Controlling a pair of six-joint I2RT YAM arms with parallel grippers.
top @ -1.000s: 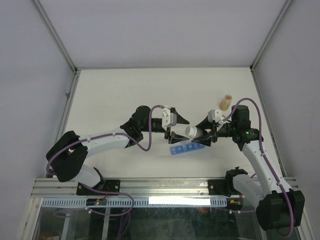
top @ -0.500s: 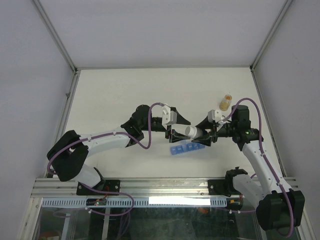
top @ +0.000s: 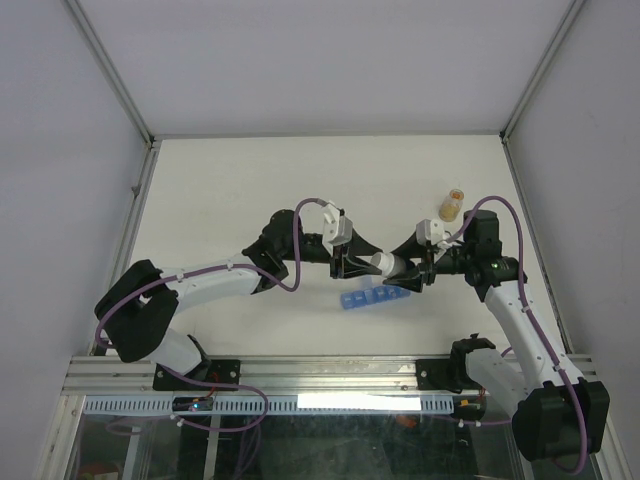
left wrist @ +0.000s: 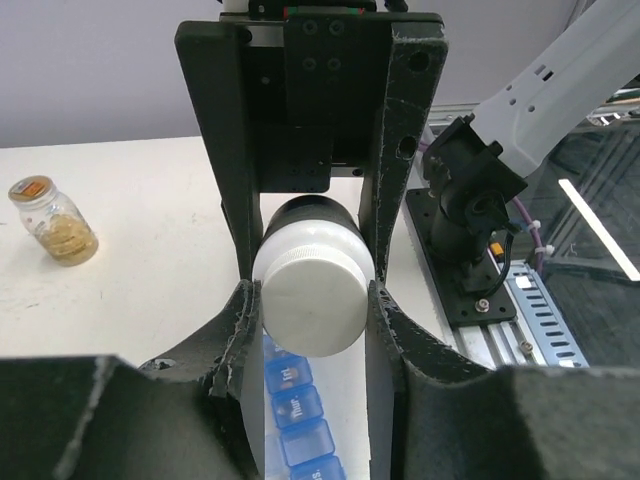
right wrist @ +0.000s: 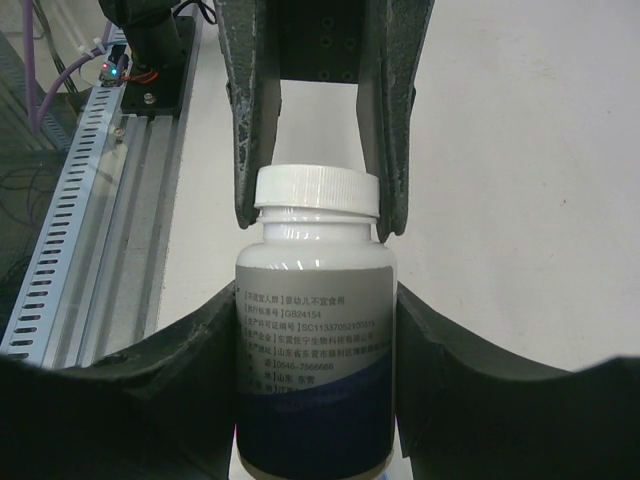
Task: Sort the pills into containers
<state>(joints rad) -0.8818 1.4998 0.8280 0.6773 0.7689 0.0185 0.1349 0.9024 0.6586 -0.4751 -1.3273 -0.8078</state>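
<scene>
Two robot arms meet over the middle of a white counter (top: 250, 180). The right gripper (right wrist: 315, 310) is clamped around the body of a white plastic bottle (right wrist: 315, 260) with a printed label. It holds the bottle on its side, with the neck pointing towards the left arm. The left gripper (left wrist: 311, 295) is closed onto the bottle's ribbed white cap (right wrist: 317, 190), one black finger pressed against each side.

Just below the bottle, slightly nearer the arm bases, a translucent blue pill-organiser strip (top: 375, 298) lies flat on the counter. It is a short row of square cells, and what they hold cannot be made out. A small amber jar (top: 452, 205) with tan contents stands upright farther back, beside the right arm, well apart from the strip.
</scene>
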